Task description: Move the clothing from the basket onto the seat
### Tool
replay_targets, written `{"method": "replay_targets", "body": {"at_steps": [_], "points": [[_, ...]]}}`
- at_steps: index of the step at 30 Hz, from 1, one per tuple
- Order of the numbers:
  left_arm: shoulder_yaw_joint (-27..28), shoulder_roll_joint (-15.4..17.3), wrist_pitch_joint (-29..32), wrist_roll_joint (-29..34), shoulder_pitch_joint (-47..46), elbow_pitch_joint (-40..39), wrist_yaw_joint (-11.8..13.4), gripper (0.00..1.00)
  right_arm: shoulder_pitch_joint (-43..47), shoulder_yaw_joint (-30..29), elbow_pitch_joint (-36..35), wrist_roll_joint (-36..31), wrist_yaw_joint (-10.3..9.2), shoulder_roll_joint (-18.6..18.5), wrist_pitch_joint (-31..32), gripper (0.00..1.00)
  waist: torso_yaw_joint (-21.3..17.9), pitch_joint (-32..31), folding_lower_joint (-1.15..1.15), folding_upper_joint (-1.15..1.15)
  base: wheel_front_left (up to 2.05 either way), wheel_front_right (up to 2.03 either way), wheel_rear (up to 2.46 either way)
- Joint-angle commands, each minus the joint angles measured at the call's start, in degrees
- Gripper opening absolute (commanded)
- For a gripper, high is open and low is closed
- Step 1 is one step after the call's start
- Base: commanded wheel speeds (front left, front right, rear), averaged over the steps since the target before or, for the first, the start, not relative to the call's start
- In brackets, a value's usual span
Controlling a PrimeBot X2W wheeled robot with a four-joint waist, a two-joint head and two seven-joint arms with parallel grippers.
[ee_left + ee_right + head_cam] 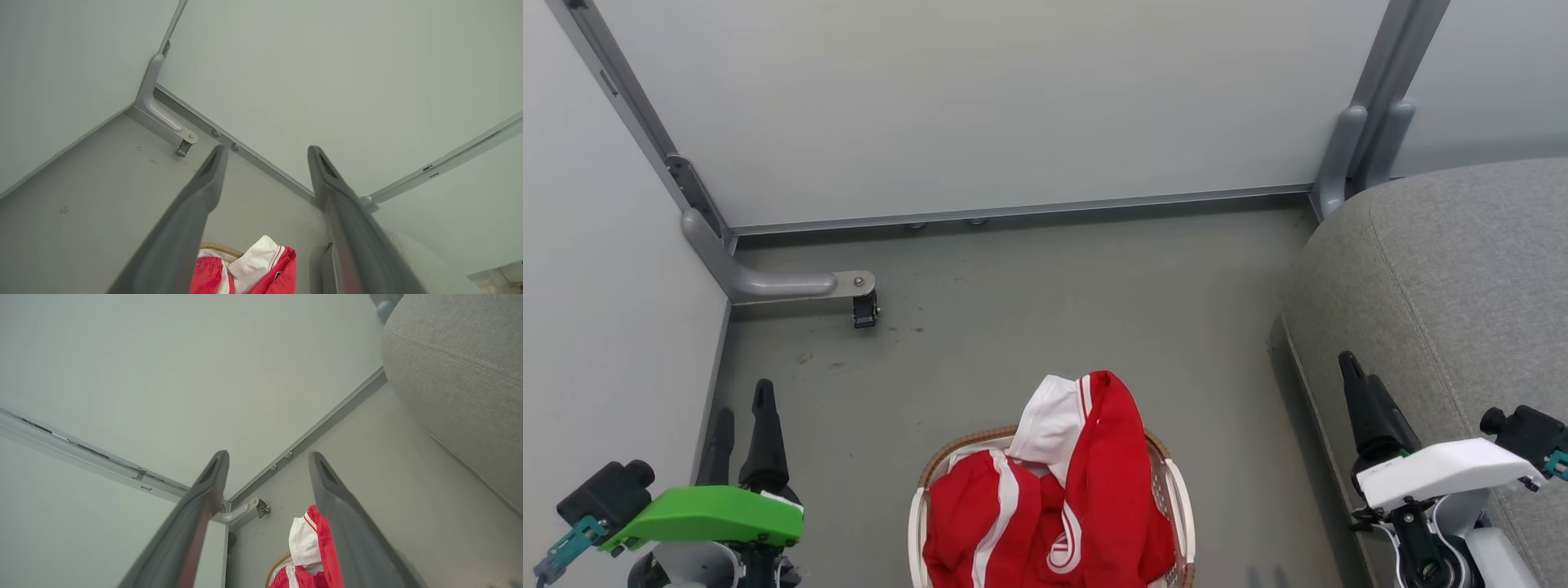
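Head view: the clothing [1045, 506] is heaped in the basket [918, 506], which is cut off below, between the left claw [742, 400] and right claw [1360, 371]. The seat [1445, 286] is just right of the right claw.
Left wrist view: fingers [184, 228] spread, empty; the clothing below is partly hidden.
Right wrist view: spread, empty; one finger partly covers the clothing.

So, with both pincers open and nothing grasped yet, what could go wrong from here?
The clothing is heaped and drapes over the basket rim; lifting one piece may drag another onto the floor or tip the basket. The right pincer is close to the seat edge, so its swing may catch it.
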Motion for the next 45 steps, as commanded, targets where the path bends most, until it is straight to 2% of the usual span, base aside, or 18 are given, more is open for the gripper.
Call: {"method": "replay_targets", "body": {"at_steps": [1,20,45], "points": [[-0.3,1.0,-0.7,2.5,-0.5,-0.6,0.4,1.00,-1.3,0.4,-0.5,-2.0,0.02,-0.7,-0.7,1.00,0.0,0.1,0.00,0.00,0.00,0.00,0.00],[-3.9,3.4,-4.0,16.0,0.1,-0.3,3.2,1.00,-1.2,2.1,0.7,-17.2,0.03,-1.3,-4.0,1.00,-0.1,0.2,0.00,0.00,0.00,0.00,0.00],[-6.9,5.2,-7.5,30.0,0.6,-0.9,5.2,1.00,-1.6,3.8,1.7,-31.4,0.03,-2.1,-7.6,1.00,-0.2,1.0,0.00,0.00,0.00,0.00,0.00]]}}
